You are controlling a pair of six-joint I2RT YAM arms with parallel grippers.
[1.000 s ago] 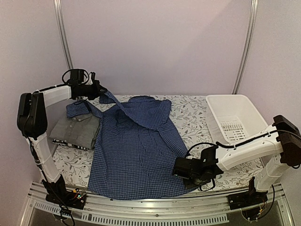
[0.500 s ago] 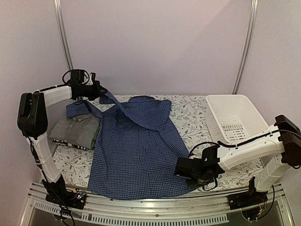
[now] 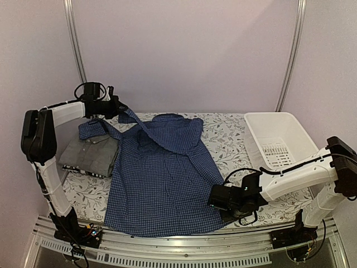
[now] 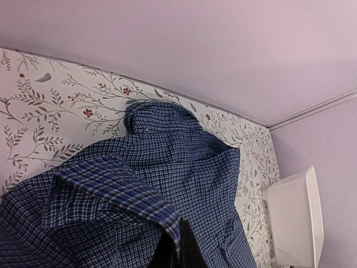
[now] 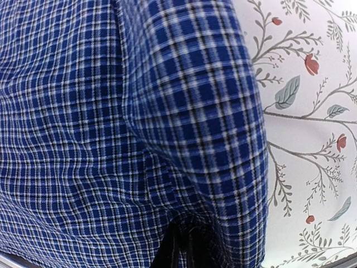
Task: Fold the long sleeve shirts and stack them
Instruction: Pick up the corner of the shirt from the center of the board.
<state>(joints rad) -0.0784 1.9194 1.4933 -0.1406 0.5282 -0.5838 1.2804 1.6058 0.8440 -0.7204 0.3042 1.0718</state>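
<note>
Dark blue check shirt (image 3: 162, 184) lies spread flat down the middle of the floral table cover (image 3: 228, 139), collar (image 3: 170, 118) at the far end, hem at the near edge by the arm bases. One sleeve (image 3: 139, 124) is lifted off the table and runs up and left from the chest to the left gripper (image 3: 120, 106), which we see raised over the far left corner. Left gripper is clamped tight on the cuff end of that sleeve. In the left wrist view the checked cuff (image 4: 120, 192) drapes right over the dark fingertips at the bottom edge, with the collar (image 4: 156, 111) and the table cover (image 4: 56, 100) beyond.

Right gripper (image 3: 215, 200) is low at the near right edge of the blue shirt, down on the cloth. In the right wrist view we see the fabric (image 5: 111, 139) bunched and drawn into the dark fingers (image 5: 174, 248) at the bottom of the frame, so the fingers are pinched closed on the shirt's side edge. The flowered cover (image 5: 312, 111) is bare just to the right of that edge.

Folded grey shirt (image 3: 89, 155) sits at the left of the table, just beside the blue shirt, and a bit of blue cloth (image 3: 92, 129) lies against its far side.

White basket (image 3: 251, 134) stands at the far right corner, well apart from the shirts; its corner also shows in the left wrist view (image 4: 295, 223).
</note>
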